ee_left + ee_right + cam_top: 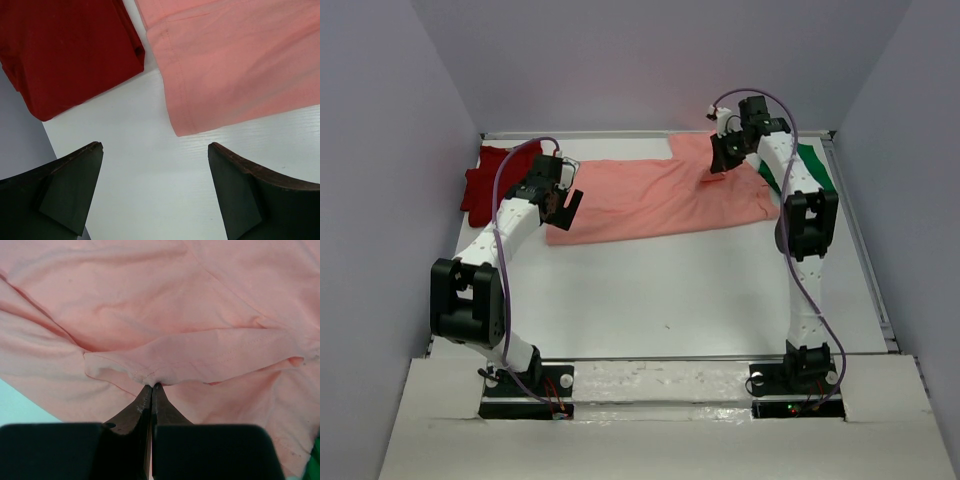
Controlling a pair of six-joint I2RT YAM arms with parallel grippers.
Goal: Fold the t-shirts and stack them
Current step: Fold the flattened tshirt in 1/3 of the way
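**Fold begins on the pink shirt.** On the white desk (670,300), the salmon-pink t-shirt (650,195) lay spread lengthwise across the far half, with its first fold apparently being set up. The dark red t-shirt (485,185) sat in a compact heap at the far left corner, just beside the pink hem but apart from it. The bright green t-shirt (815,165) showed at the far right, largely hidden behind the right arm.

The right end effector (151,386) was clamped tight on a raised ridge of pink cloth near the shirt's right end. The left end effector (155,147) hung with its jaws wide apart over bare desk, just short of the pink shirt's near left corner, holding nothing.

The next move likely called for the right arm to carry its pinched cloth a little further left and let go.
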